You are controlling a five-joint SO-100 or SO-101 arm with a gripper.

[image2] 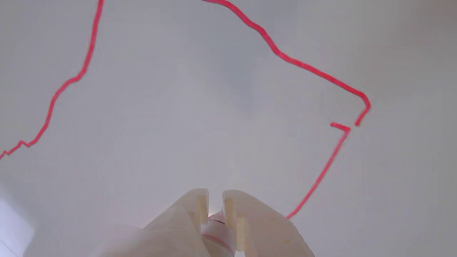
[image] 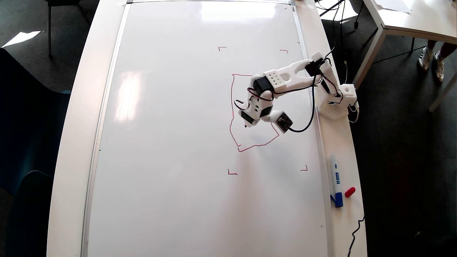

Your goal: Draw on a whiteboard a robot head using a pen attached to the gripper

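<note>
One part only of the robot head [image: 232,107], its wobbly red outline, stands on the whiteboard [image: 171,142]; inner squares and stalk remain, the tool [image2: 215,200] clamping the pen [image2: 216,228] inside the outline.

Bright daylight glares off the whiteboard [image: 171,142] top and left; overhead edges bow. Wrist view is soft, gripper [image2: 215,200] blurred.
</note>
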